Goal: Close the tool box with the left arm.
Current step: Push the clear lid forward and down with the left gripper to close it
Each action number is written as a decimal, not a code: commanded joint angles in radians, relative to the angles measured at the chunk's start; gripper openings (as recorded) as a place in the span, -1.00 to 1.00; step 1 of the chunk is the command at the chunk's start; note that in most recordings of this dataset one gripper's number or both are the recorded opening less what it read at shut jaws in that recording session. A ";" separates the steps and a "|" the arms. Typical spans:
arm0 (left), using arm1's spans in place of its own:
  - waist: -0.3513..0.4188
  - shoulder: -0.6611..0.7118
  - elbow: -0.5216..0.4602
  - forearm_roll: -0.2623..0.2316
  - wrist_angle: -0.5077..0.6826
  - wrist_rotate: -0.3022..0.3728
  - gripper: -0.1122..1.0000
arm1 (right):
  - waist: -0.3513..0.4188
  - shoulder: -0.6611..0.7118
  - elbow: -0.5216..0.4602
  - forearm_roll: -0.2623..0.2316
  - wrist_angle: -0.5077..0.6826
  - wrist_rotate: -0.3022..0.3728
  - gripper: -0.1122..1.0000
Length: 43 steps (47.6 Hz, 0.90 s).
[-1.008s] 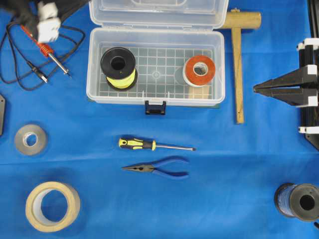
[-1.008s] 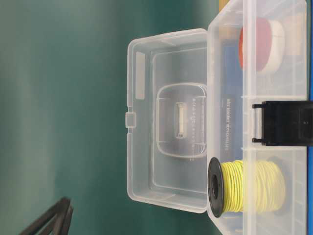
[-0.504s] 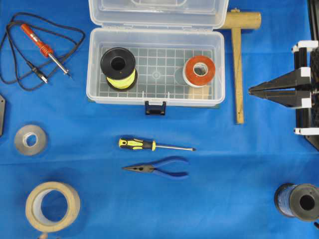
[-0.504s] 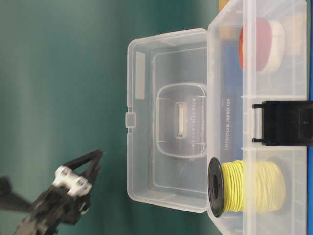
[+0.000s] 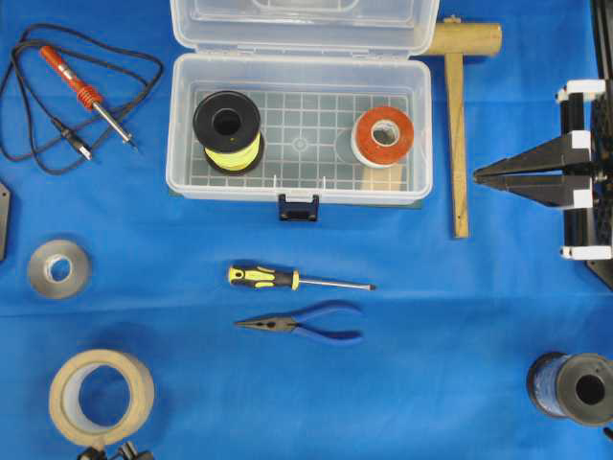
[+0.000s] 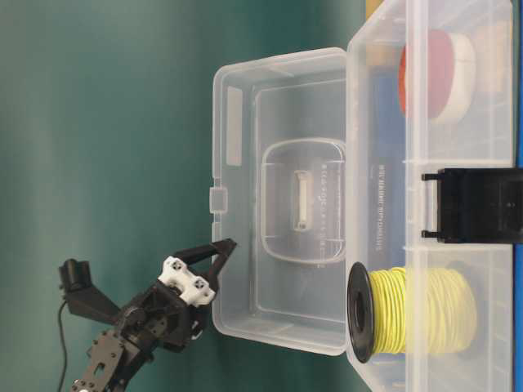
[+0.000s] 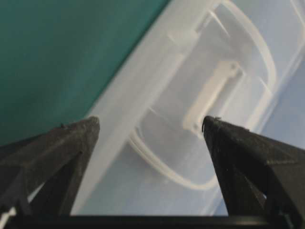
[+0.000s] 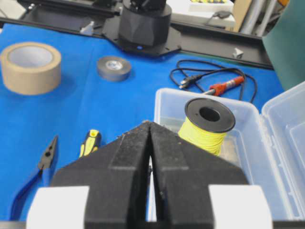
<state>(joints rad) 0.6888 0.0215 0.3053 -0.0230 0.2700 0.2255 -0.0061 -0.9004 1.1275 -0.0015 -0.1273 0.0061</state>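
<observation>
Soldering iron (image 5: 84,93): far left of the blue cloth, cable looped around it.
Left gripper (image 6: 214,260): jaws spread wide, empty, tips just beside the raised lid's outer face.
Tool box (image 5: 299,182): far middle of the cloth, lid (image 6: 278,196) standing open; yellow wire spool (image 5: 227,131) inside left, red tape roll (image 5: 384,136) inside right.
Right gripper (image 5: 484,174): fingers pressed together, holding nothing, right of the box.

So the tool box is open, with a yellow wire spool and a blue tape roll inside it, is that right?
Not quite. The tool box is open and holds the yellow wire spool, but the tape roll inside is red, not blue. The overhead view shows this.
</observation>
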 commanded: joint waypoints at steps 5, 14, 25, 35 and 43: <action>-0.044 -0.035 0.018 -0.005 0.061 -0.003 0.82 | -0.005 0.008 -0.012 0.003 -0.005 0.002 -0.80; -0.115 -0.061 0.041 -0.003 0.143 -0.003 0.82 | -0.005 0.008 -0.012 0.003 -0.005 0.002 -0.80; -0.218 -0.115 0.049 -0.006 0.252 -0.017 0.82 | -0.005 0.008 -0.012 0.003 -0.005 0.002 -0.80; -0.316 -0.175 0.058 -0.008 0.333 -0.049 0.82 | -0.005 0.009 -0.012 0.003 -0.005 0.002 -0.80; -0.380 -0.224 0.087 -0.014 0.368 -0.054 0.82 | -0.005 0.009 -0.012 0.003 -0.006 0.002 -0.80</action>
<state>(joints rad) 0.3405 -0.2010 0.3574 -0.0245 0.6044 0.1887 -0.0092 -0.8974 1.1275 -0.0015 -0.1289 0.0061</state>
